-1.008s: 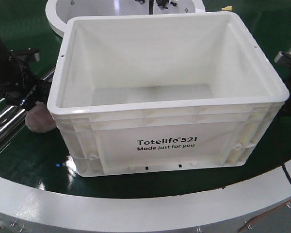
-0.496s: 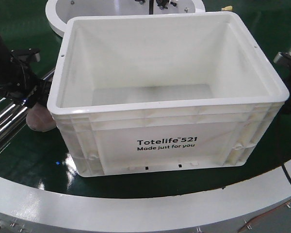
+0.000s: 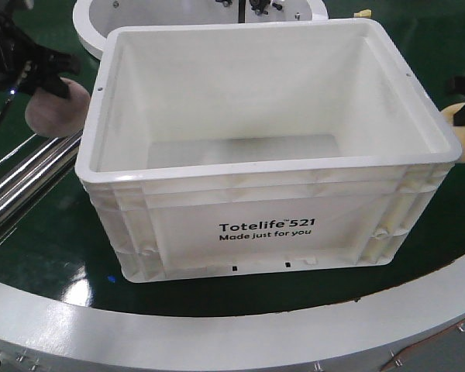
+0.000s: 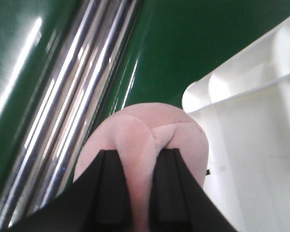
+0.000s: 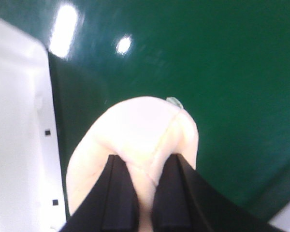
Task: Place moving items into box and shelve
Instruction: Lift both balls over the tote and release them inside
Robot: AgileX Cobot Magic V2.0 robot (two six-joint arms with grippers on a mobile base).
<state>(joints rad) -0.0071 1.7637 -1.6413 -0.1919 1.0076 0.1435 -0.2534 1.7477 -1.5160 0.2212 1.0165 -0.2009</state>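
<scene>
Left gripper (image 4: 140,159): two black fingers pressed into the pinkish-brown, matte, round bun-like lump (image 4: 135,128), pinching it so the soft surface bulges between them along a faint crease. In the front view this lump hangs beside the left wall of the box, near rim height and outside it, above the pair of shiny chrome rails (image 3: 23,178).

Right gripper (image 5: 146,162): black fingers likewise closed on the pale yellow, matte, round lump (image 5: 135,121), which is dented by the grip. The lump sits just off the box's right rim, outside it. The rim hides part of it in the front view, but it clears the surface.

Large white rectangular plastic tote (image 3: 271,167), ribbed rim, black print "Totelife 521 Made just for you", stands upright between the two arms. Its interior shows only bare white floor.

Glossy dark green surface (image 3: 31,240) under everything. Curved white border (image 3: 217,333) runs along the near edge, and a white round dish (image 3: 89,31) lies behind the tote.
</scene>
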